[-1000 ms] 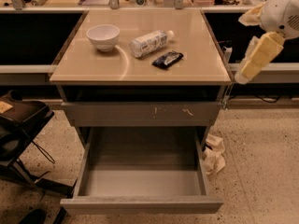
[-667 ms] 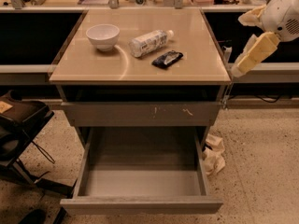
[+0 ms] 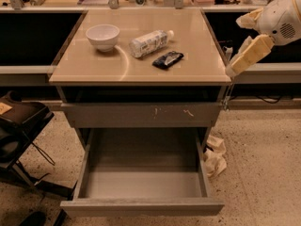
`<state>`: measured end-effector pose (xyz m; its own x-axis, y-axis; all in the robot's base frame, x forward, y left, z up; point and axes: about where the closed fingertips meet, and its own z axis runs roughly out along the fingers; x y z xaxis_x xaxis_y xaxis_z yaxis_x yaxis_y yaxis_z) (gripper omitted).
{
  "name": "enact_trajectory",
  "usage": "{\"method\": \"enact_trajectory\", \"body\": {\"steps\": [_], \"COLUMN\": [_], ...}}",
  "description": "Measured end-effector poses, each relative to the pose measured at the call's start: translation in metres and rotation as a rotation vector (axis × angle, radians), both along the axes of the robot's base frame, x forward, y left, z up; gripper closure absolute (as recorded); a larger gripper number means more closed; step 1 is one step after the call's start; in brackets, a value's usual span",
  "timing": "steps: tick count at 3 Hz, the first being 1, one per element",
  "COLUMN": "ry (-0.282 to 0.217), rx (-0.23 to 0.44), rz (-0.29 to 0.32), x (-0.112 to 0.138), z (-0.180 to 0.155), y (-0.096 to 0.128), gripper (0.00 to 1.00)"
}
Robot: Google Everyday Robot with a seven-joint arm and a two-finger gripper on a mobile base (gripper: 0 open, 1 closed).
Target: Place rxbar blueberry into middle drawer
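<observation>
The rxbar blueberry (image 3: 167, 59), a small dark shiny bar, lies flat on the beige countertop, right of centre. The middle drawer (image 3: 141, 205) is pulled wide open below and nothing lies on its smooth gray inside. My gripper (image 3: 231, 71) hangs on the cream-coloured arm at the countertop's right edge. It is right of the bar, apart from it, and holds nothing that I can see.
A white-labelled plastic bottle (image 3: 148, 42) lies beside the bar, and a white bowl (image 3: 103, 36) stands to its left. A shut drawer front with pale scratches (image 3: 141, 115) sits above the open drawer. A black chair (image 3: 19, 131) is at left; crumpled paper (image 3: 214, 157) lies on the floor at right.
My arm has swung a little to the left, bringing the gripper closer to the countertop's right edge. The bar, bottle, bowl and drawer have not moved.
</observation>
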<state>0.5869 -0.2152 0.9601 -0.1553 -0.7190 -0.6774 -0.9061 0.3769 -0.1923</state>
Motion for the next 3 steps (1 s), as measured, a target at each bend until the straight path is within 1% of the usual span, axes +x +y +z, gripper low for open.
{"method": "enact_trajectory", "body": {"steps": [1,2,3], "ry": [-0.057,-0.126,-0.164], "rx": [0.164,0.342,0.363], "rz": [-0.112,-0.264,-0.299], "x": [0.044,0.114,0.128], "z": [0.005,0.013,0.019], "y": [-0.004,-0.018,-0.024], "gripper": [0.0,0.0,0.0]}}
